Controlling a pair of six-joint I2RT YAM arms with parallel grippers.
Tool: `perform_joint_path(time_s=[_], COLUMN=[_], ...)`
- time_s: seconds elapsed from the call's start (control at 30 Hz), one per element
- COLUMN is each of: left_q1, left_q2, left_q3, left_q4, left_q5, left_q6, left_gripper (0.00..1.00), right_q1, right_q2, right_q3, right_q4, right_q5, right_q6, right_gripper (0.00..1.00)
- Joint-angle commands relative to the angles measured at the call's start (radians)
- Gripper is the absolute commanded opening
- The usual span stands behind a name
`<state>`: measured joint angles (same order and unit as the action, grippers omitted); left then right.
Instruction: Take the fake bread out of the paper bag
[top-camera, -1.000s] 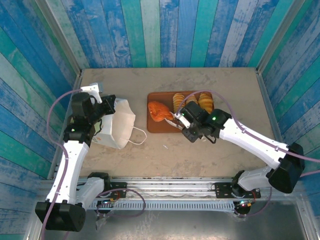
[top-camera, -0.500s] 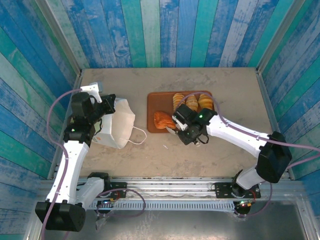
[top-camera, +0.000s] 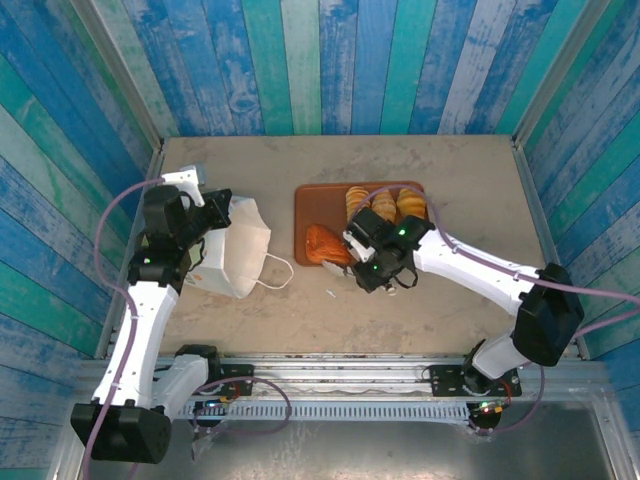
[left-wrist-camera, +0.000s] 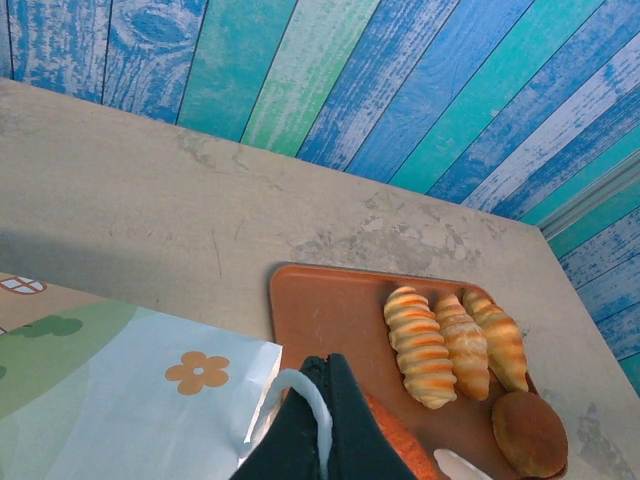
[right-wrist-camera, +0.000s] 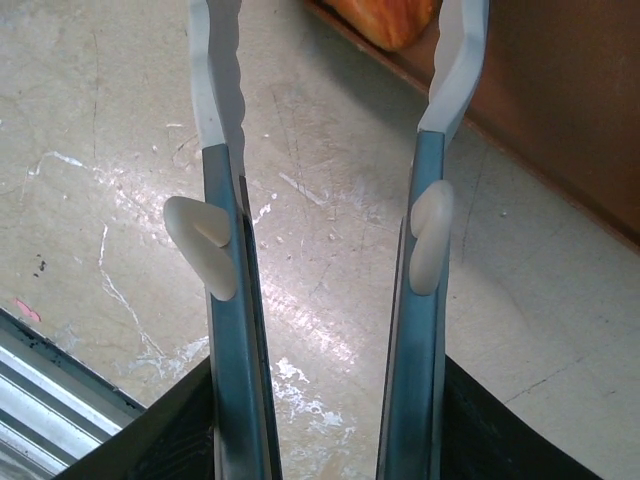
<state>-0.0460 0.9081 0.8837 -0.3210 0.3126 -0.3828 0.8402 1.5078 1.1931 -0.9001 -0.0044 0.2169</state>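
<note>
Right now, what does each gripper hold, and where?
The left gripper is shut on the paper bag at its top edge, by the white handle. The right gripper is part-open, holding the tongs.

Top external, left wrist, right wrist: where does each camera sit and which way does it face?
Top external: above and behind the left arm and right arm, looking down on the table; left gripper at the paper bag, right gripper by the tray.
Left wrist: low over the bag, facing the back wall across the tray; its dark gripper at the bottom edge.
Right wrist: looking down the tongs in its gripper at the table.
Shared: the tray and orange pastry appear in all three.
</note>
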Motion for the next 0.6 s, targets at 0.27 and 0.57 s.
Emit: perform_joint_path(time_s=[0.27,0.57], left_q1=[-0.002,-0.002], left_q2=[-0.029,-0.026], left_q3=[-0.005,-0.003], left_q4=[0.026,0.027], left_q5=[0.02,0.023], left_q6=[-0.003,-0.004], left_gripper=[0.0,0.0], right_q1=[-0.069,-0.087], right_q2=[0.038,0.166], right_q3=[0.087,0.147], right_q4=[0.008,0.015], right_q5=[-0.075,-0.091], right_q6=[-0.122,-0.174], right_gripper=[0.52,0.5])
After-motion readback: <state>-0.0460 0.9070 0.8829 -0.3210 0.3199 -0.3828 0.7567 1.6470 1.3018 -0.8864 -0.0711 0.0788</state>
